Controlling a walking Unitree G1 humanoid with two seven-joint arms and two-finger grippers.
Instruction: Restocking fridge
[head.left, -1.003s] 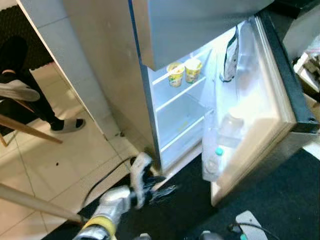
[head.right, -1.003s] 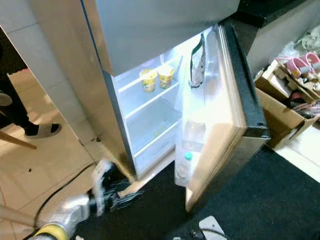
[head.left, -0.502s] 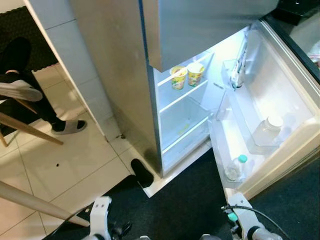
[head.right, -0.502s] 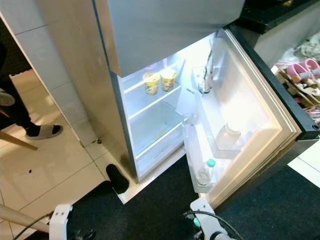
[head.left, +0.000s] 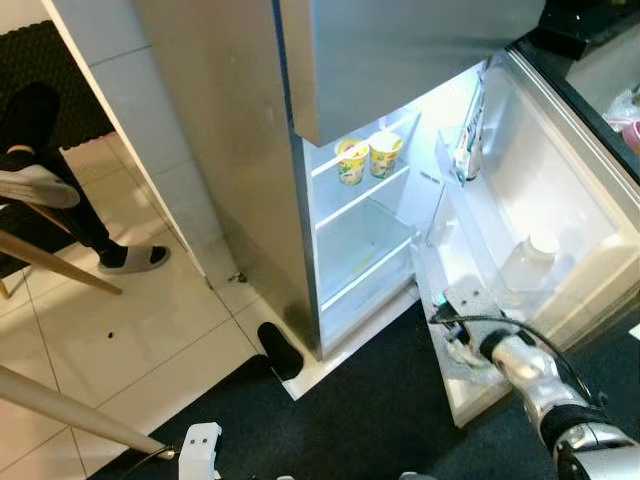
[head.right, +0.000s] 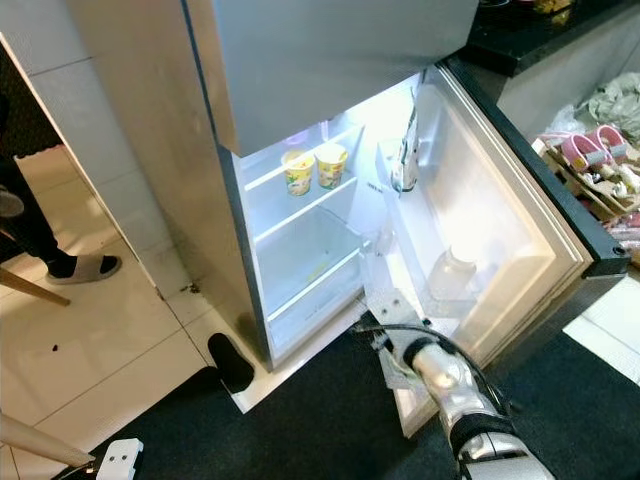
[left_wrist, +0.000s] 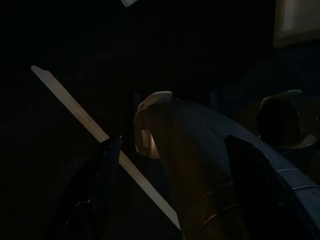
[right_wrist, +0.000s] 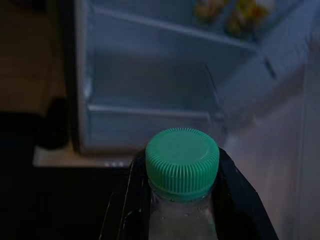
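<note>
Right gripper (right_wrist: 182, 200) has risen since half a second ago, now at the open fridge door's (head.left: 560, 200) lowest shelf; fingers clamped on a green-capped water bottle (right_wrist: 182, 170). Two yellow cups (head.left: 368, 157) sit on an inner shelf; left gripper (left_wrist: 170, 165) hangs spread, idle.

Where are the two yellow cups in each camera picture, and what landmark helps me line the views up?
Left eye view: cups side by side on the fridge's upper shelf.
Right eye view: cups on that same shelf.
Right wrist view: cups, blurred, beyond the bottle.
Left wrist view: too dark to tell.
Shared landmark: the lit shelf under them.
</note>
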